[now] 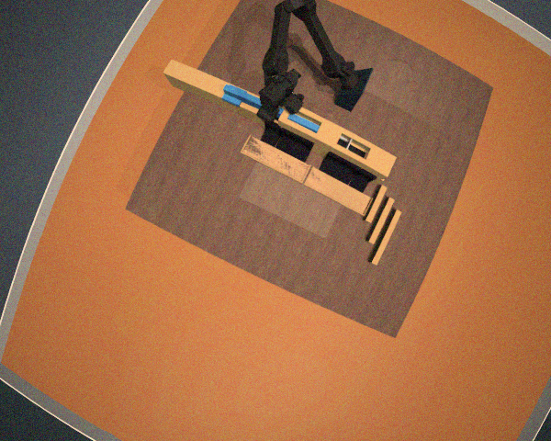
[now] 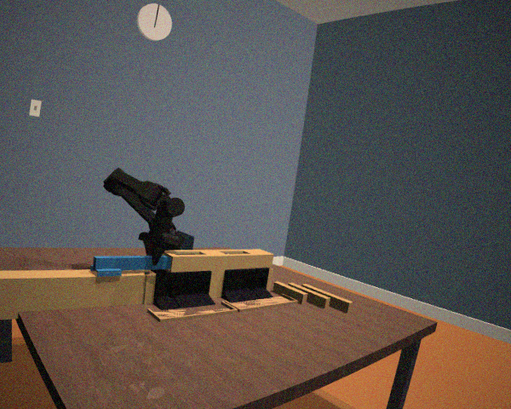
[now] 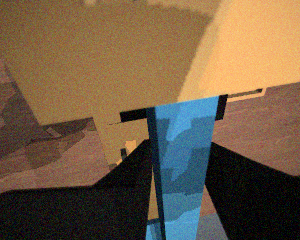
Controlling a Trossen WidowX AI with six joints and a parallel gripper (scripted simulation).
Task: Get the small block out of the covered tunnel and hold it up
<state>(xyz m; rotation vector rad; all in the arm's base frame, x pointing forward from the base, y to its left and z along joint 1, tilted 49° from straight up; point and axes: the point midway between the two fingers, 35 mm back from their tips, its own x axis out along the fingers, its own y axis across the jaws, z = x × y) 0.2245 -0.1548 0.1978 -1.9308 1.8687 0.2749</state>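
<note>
"See the tunnel [image 1: 330, 137] [image 2: 221, 262] [image 3: 90, 60]?"

"Yes, pale wood, long and boxy, two openings in its roof. From above, it runs from ten o'clock to four."

"And the handle [image 1: 240, 94] [image 2: 128, 262] [image 3: 182, 175]?"

"Bright blue, long and straight, lying level, sticking out of the tunnel's ten o'clock end. Its outer end has a lower step on one side."

"More blue shows through the nearer roof opening."

"Right, and something pale [image 1: 348, 143] crosses the four o'clock one. Cage or block, I can't tell."

"So the block's not up in the air?"

"No, I can't make it out anywhere."
</note>
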